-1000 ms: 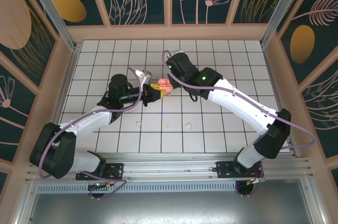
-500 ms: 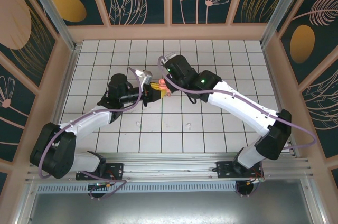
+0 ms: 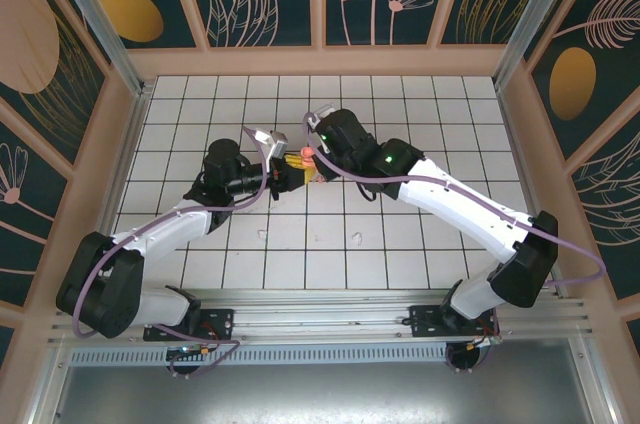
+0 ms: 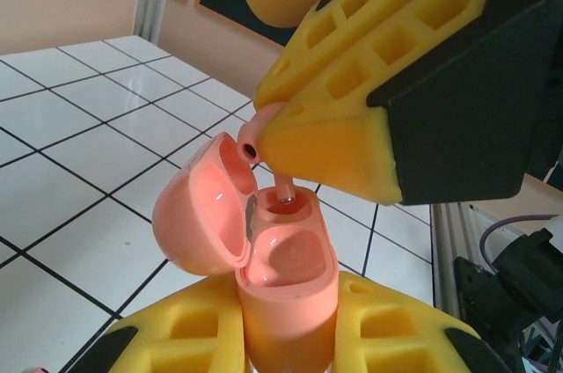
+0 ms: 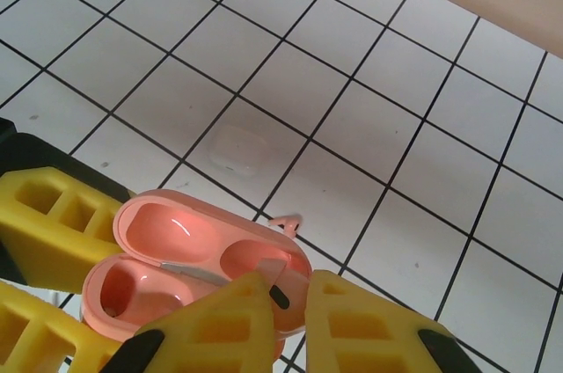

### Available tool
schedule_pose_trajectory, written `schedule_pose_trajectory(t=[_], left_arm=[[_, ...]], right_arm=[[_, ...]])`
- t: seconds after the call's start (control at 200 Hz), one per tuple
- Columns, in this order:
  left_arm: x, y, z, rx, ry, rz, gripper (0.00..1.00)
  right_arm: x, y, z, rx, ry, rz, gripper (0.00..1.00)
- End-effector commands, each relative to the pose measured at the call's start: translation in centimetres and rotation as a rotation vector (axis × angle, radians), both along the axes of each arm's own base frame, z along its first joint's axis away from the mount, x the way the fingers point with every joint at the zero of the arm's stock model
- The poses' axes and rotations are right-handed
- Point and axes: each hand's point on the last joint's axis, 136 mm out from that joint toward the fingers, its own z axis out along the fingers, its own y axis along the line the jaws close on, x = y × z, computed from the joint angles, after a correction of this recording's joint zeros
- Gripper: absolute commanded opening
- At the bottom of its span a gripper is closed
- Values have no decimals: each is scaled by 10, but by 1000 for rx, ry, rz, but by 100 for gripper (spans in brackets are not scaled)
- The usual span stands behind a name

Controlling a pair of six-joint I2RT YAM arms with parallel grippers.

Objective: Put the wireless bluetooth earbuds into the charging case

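The right fingers [image 4: 352,83], pinching a pink earbud [image 4: 253,134], had swung in over the open charging case [image 4: 290,294] gripped by the left fingers [image 4: 176,338]; the bud was mostly hidden.

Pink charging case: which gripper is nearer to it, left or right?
Left. The left gripper grips the pink charging case at its base; the right gripper sits just above its open top, pinching a pink earbud.

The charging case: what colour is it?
The charging case is salmon-pink; left wrist view shows it best.
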Motion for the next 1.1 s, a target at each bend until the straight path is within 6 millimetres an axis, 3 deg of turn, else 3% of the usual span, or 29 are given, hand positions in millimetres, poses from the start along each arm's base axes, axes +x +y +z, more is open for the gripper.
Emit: schedule_pose_trajectory(t=[0.0,0.285,0.671,1.096], left_arm=[[-3,-4,28,-53,-66,-32,1],[-2,-4,34,-64,-74,-25,1],[-3,-4,38,-74,-78,-22,1],[-6,-1,42,-79,-90,-18,1]], right_arm=[[-7,1,8,18,-17,36,11],[-14,0,-2,-9,10,60,11],[-33,16,-11,57,135,146,22],[-27,16,3,101,149,114,27]])
